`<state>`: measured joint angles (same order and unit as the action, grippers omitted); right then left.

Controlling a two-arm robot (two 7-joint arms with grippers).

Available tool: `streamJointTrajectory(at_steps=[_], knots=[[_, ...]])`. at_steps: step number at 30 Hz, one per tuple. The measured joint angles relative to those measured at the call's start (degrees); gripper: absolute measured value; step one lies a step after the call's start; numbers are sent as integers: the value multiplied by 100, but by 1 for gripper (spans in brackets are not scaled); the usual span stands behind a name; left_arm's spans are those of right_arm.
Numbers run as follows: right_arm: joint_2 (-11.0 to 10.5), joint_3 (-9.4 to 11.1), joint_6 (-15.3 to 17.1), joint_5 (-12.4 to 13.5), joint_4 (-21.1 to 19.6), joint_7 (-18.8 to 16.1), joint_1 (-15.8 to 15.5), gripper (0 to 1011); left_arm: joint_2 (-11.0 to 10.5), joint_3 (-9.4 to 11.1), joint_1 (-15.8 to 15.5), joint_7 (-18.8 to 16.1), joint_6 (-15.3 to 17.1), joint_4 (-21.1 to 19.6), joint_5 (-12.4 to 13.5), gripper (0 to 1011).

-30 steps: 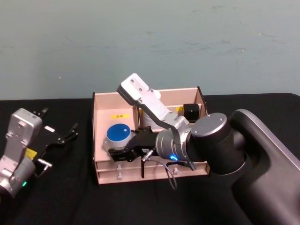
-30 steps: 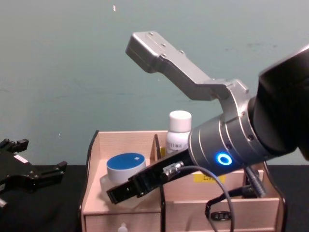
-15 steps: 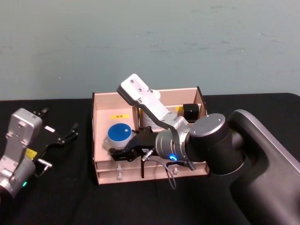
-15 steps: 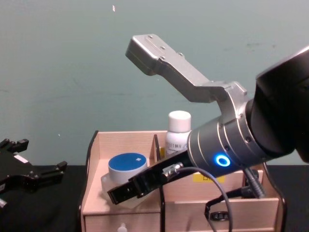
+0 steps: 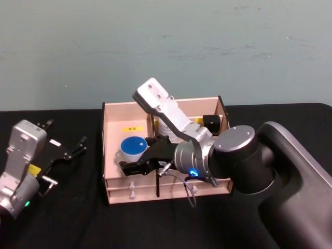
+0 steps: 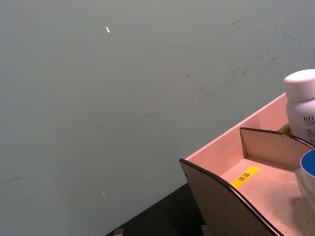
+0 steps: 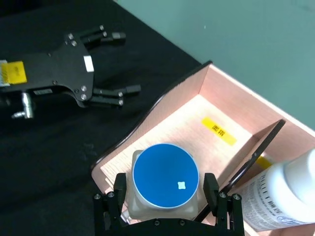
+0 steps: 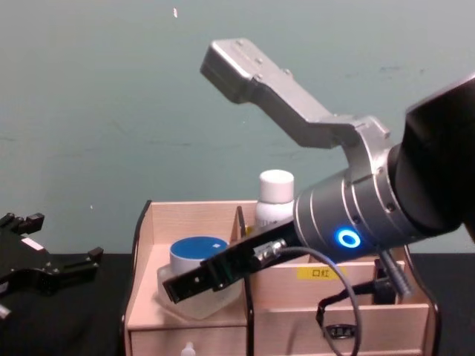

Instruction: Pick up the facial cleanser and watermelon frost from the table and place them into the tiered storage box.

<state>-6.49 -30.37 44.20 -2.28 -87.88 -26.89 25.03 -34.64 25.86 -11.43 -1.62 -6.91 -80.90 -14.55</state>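
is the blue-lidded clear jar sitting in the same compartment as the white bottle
No, the blue-lidded jar sits across a dark-edged divider from the white bottle.

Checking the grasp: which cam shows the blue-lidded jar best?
Right wrist view: the blue-lidded jar is seen from above, centered between the right hand fingers, in the tiered storage box. Head view shows it small; chest view side-on, partly behind a finger; left wrist view, an edge.

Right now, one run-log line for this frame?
right gripper: around blue-lid jar in box left compartment | left gripper: open, still above table | white bottle: in box
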Motion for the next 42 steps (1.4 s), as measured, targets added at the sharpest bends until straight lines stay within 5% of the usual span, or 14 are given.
streamJointTrajectory(at_steps=[14, 22, 36, 42], knots=[[-94, 83, -63, 31, -615, 72, -209, 1000, 0, 0, 0, 0, 0, 0, 0, 1010], [-207, 265, -32, 117, -1336, 170, -651, 1000, 0, 0, 0, 0, 0, 0, 0, 1009], [-512, 505, 7, 41, -2887, 532, -2077, 1000, 0, 0, 0, 0, 0, 0, 0, 1010], [-549, 821, -348, -105, -3353, 888, -2816, 1000, 0, 0, 0, 0, 0, 0, 0, 1010]])
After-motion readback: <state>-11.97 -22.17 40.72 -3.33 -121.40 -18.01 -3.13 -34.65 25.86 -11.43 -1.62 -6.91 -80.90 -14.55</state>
